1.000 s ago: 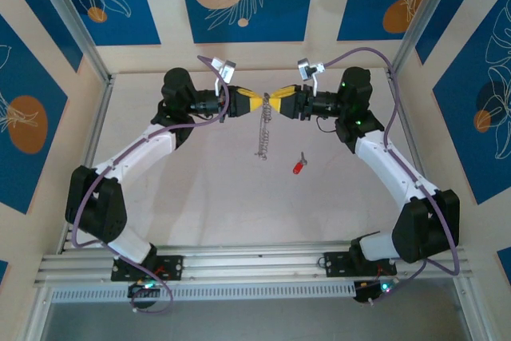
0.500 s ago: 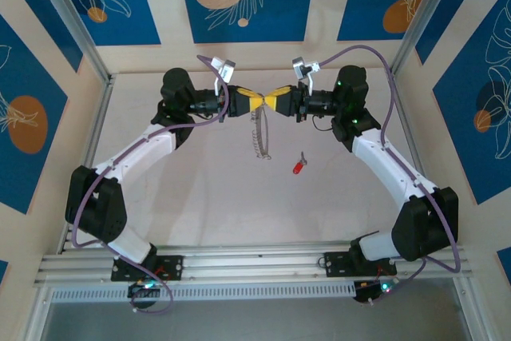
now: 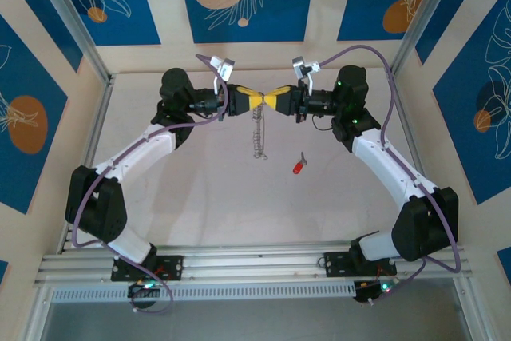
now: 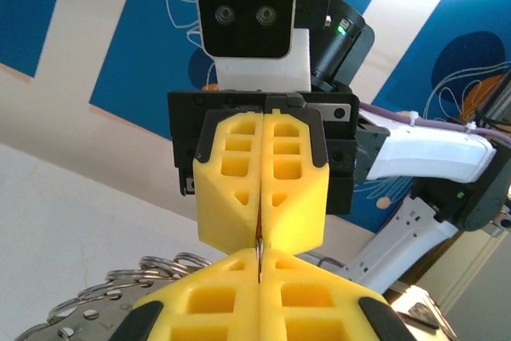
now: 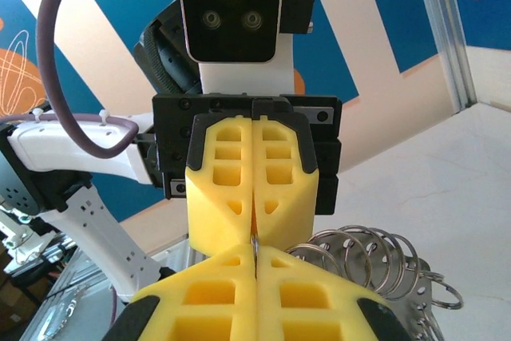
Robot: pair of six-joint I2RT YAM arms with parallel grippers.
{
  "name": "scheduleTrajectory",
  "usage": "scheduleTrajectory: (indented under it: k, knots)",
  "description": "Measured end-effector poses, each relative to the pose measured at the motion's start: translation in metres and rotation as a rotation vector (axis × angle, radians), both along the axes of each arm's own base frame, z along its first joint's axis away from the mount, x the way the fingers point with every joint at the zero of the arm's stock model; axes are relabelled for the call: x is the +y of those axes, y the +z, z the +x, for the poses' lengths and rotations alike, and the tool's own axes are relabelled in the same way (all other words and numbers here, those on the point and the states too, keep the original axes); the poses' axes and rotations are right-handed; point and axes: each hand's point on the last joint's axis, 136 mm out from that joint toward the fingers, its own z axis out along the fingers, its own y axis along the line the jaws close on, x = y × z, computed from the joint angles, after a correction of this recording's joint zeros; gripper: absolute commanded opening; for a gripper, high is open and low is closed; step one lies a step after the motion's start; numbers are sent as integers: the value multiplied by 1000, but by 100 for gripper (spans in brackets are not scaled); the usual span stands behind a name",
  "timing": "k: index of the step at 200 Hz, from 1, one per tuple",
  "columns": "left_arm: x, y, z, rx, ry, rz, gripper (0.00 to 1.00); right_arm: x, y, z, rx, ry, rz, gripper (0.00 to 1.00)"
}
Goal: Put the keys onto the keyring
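The keyring (image 3: 257, 135) is pinched at its top by the left claw (image 3: 255, 100) and the right claw (image 3: 268, 101), both clamped tight and met tip to tip. The red-headed key (image 3: 299, 166) (lying loose on the desk (image 3: 200, 197)) is seen at the chain's four o'clock.

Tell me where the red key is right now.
In the top view, the key lies on the table, just right of the dangling keyring.
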Motion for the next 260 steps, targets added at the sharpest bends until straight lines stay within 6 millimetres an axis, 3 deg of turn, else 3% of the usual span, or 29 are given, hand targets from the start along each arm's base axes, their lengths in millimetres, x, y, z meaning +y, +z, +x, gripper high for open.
scheduleTrajectory:
  k: [31,68,90,129,165,260]
  knots:
    - [12,1,14,4,120,-25,34,0,-3,6,7,-25,15,0]
    - [36,14,21,-23,250,-66,45,-1,-5,14,22,-54,40,0]
    - [41,15,20,-31,276,-77,46,-1,-1,17,11,-72,60,0]
    - [41,-1,20,26,278,-74,48,-2,11,19,-5,-93,109,0]
    - [40,3,22,40,262,-116,48,2,21,16,-25,-92,157,0]
    - [35,0,36,139,201,-231,45,18,19,20,-2,-87,196,0]
